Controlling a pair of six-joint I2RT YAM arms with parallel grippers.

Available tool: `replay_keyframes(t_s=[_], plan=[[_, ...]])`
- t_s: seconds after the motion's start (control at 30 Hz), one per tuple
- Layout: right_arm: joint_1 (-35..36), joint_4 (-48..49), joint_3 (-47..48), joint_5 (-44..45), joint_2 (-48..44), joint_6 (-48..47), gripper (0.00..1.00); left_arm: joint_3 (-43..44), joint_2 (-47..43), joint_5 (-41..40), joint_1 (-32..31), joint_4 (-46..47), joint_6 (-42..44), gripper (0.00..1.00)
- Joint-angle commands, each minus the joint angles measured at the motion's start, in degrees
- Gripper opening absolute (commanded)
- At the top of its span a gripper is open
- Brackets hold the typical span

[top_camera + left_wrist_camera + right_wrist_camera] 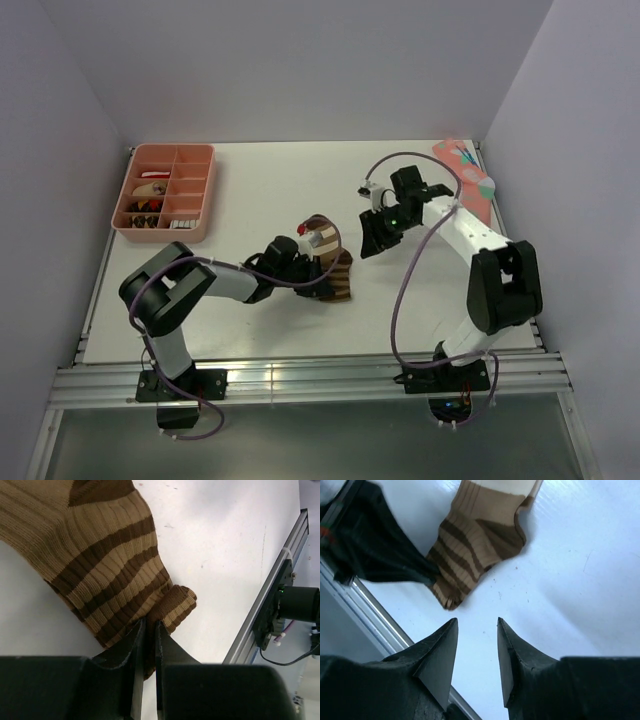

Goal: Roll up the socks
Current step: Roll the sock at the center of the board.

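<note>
The brown-and-tan striped sock [334,266] lies bunched mid-table, with a cream band at its upper end [318,238]. It fills the upper left and middle of the left wrist view [100,555] and shows in the right wrist view [475,540]. My left gripper [308,272] is shut on the sock's edge, with the fabric pinched between the fingers [148,630]. My right gripper [372,240] hangs open and empty to the right of the sock, above bare table [476,622].
A pink tray [167,190] with small items in compartments stands at the back left. A pink sock with coloured dots [466,172] lies at the back right corner. The table's metal front rail [300,375] runs along the near edge.
</note>
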Motion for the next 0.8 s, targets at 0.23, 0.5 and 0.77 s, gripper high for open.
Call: replay_keyframes(t_s=[0.23, 0.5, 0.77], plan=[[8.3, 10.9, -11.4, 9.3, -12.2, -8.0, 0.43, 4.5, 4.9, 5.4, 6.3, -24.9, 0.7, 0.0], [25.6, 20.0, -21.8, 18.2, -23.0, -15.0, 0.44, 4.6, 6.0, 6.6, 8.2, -31.5, 0.1, 0.0], [35.2, 24.3, -24.7, 21.9, -22.4, -20.4, 0.47, 4.2, 6.6, 7.6, 8.2, -32.5, -2.1, 0.0]])
